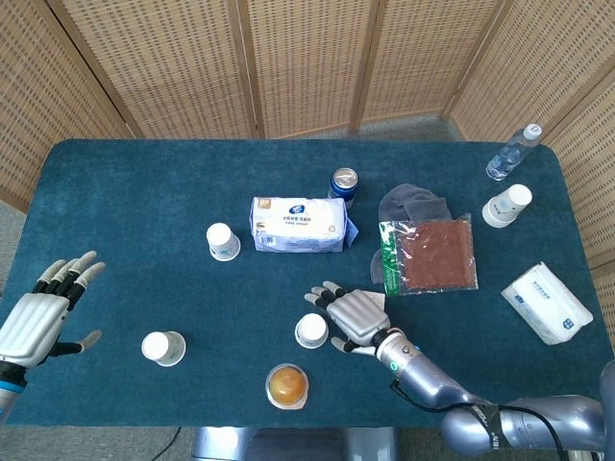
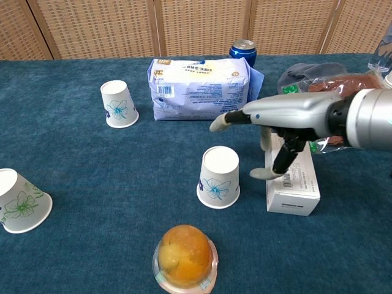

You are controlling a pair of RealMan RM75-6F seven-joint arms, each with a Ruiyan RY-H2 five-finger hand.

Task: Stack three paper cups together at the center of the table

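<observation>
Right hand (image 2: 288, 125) hovered just beside upturned white floral paper cup (image 2: 218, 177) – fingers spread, gripping nothing; left hand (image 1: 40, 309) likewise spread, empty – cup stood on blue bench (image 1: 144, 192).

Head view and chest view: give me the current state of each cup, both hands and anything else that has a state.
Centre cup: upside down on the table, released.
Left-front cup: upside down.
Far-left cup: upside down.
Far-right cup: upside down near the bottle.
Right hand: open, beside the centre cup, over the white box.
Left hand: open, holding nothing.
Soda can: upright.
Water bottle: capped.
</observation>
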